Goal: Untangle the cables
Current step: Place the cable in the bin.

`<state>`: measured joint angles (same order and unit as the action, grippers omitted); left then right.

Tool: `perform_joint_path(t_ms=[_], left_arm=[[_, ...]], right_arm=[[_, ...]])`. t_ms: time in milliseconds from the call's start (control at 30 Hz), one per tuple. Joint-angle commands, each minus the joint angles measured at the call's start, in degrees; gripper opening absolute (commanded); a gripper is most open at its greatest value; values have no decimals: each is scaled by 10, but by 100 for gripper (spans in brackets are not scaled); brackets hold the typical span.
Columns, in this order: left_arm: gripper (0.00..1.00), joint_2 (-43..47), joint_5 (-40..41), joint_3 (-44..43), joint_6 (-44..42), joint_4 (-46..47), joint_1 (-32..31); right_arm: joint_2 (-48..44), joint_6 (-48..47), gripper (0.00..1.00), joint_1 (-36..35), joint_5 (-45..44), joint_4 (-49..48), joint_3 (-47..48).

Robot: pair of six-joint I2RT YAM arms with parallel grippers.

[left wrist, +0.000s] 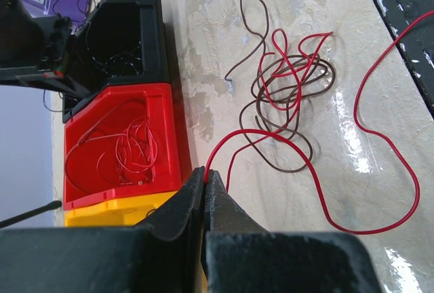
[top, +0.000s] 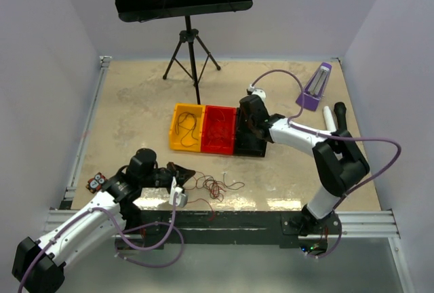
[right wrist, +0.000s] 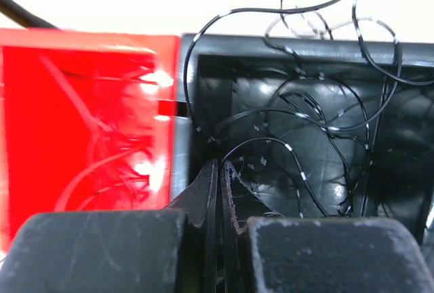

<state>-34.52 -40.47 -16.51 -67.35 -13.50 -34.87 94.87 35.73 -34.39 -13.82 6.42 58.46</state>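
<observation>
The cables (top: 214, 186) lie as a small loopy clump of thin red and dark wires (left wrist: 290, 83) on the table near its front edge. My left gripper (top: 188, 172) sits just left of the clump, shut on one long red wire (left wrist: 380, 171) that runs out of its tips (left wrist: 205, 172) and loops across the table. My right gripper (top: 252, 127) hangs in the black bin (top: 249, 138), shut on a thin black wire (right wrist: 271, 145) at its tips (right wrist: 220, 164). More black wires (right wrist: 319, 113) lie coiled in that bin.
Three bins stand in a row: yellow (top: 186, 128), red (top: 218, 129) holding thin red wires (left wrist: 129, 154), and black (left wrist: 125, 38). A music stand's tripod (top: 192, 49) is at the back, a purple holder (top: 314, 88) at back right, and a small gadget (top: 97, 182) at the left edge.
</observation>
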Motion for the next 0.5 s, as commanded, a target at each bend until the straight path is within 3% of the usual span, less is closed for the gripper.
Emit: perform_joint_path(t_ms=[0, 233, 400, 467], left_arm=[[0, 5, -9, -19, -18, -9, 2], [0, 1, -16, -15, -23, 0, 2], [0, 0, -22, -17, -18, 8, 2], [0, 0, -22, -20, -18, 3, 3]], right_arm=[[12, -14, 0, 1, -20, -12, 3], [-27, -14, 1, 1, -39, -3, -39], [-24, -28, 40, 1, -23, 17, -27], [-39, -31, 48, 1, -16, 26, -15]])
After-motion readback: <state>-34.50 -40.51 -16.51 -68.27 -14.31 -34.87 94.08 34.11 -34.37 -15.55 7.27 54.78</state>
